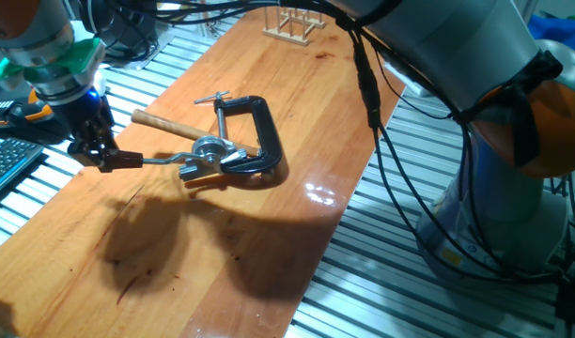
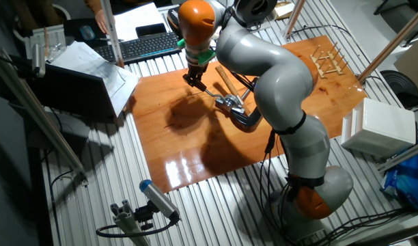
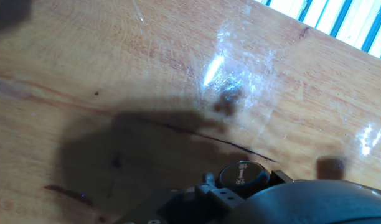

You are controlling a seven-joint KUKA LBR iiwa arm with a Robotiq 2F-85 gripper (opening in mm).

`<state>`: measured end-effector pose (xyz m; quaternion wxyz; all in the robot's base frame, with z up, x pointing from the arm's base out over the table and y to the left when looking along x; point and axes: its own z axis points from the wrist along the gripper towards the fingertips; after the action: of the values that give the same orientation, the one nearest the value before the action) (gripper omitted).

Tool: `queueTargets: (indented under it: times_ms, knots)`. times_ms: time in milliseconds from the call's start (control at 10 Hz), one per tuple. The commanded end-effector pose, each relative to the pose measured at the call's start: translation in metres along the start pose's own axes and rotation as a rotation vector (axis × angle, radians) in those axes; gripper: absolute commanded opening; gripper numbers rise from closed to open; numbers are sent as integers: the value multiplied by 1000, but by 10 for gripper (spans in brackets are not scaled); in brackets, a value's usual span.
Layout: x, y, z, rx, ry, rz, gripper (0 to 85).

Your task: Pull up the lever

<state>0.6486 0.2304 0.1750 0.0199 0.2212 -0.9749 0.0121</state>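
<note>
With the black two-finger gripper (image 1: pixel 107 158) apparently clenched on the thin silver crank lever's dark knob (image 1: pixel 128 160), a lift straying off the lever's arc risked slipping off.

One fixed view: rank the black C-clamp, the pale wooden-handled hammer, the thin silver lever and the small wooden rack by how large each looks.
1. Black C-clamp.
2. Pale wooden-handled hammer, partly hidden.
3. Small wooden rack; it sits farthest from the camera, so it may only look small.
4. Thin silver lever.

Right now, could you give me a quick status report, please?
End effector shut on bent silver lever at its knob. Lever low over wooden board. Black C-clamp and wooden-handled hammer beside hub.
</note>
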Motion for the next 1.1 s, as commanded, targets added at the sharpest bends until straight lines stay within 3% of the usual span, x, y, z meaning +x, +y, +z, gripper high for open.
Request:
queueTargets:
  times_ms: [0,400,1000]
  knots:
    - [1,-1,0,-1,-1,0,0]
    - [0,-1,1,-12,-4,0,0]
    - [2,-3,1,-27,-47,-1,0]
